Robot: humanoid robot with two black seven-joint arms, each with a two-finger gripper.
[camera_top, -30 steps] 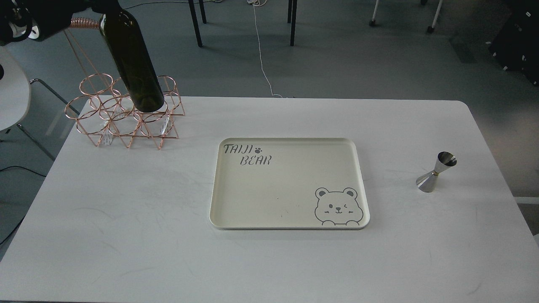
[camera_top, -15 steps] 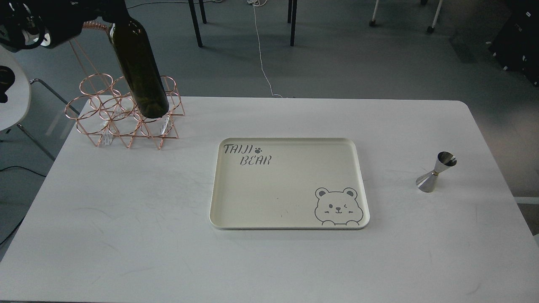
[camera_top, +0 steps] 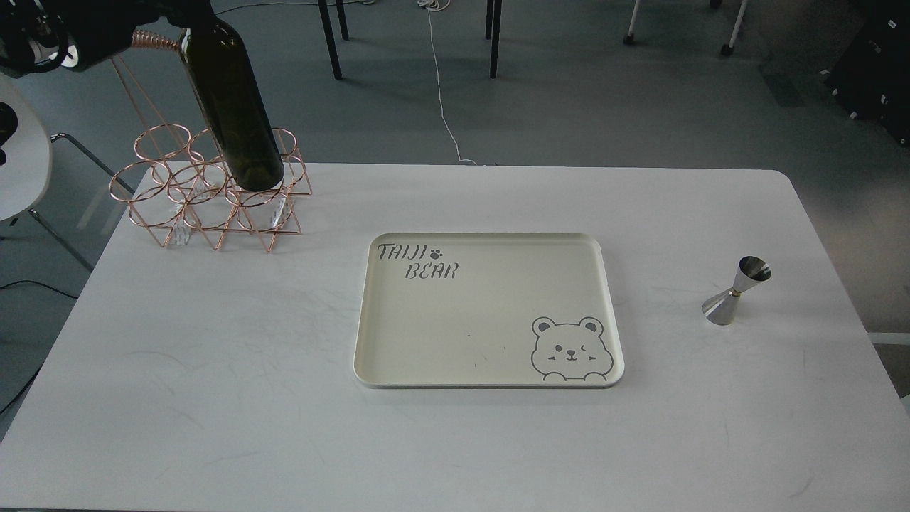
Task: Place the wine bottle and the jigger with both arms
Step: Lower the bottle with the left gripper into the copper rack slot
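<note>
Bench (camera_top: 213,398) space nearest you is bare, and beyond it sits the cream tray (camera_top: 490,242) with the bear print, well to the right of and nearer than your left gripper (camera_top: 186,8). That gripper sits at the top edge of the view at the bottle's neck; its fingers are cut off there, so you cannot tell from this view how they stand, though the bottle hanging tilted in the air suggests it is grasped there.

The wine bottle (camera_top: 234,107) hangs directly below the gripper, base leaning right, its bottom at the copper wire rack's right rings. Whether the base has cleared the rings or sits in one, I cannot tell. The jigger (camera_top: 736,290) stands upright on the bench far to the gripper's right, beyond the tray, untouched. Your right gripper is out of view.

To do this step well, I would line the base up over a rack ring before lowering it in, since a snagged ring could drag the light rack. Bring the bottle upright before lowering it, and set it in that ring.

Compared with a second ago, the bottle has shifted slightly right and its base now sits nearer the rack's right rings. Tray, rack and jigger have not moved.
</note>
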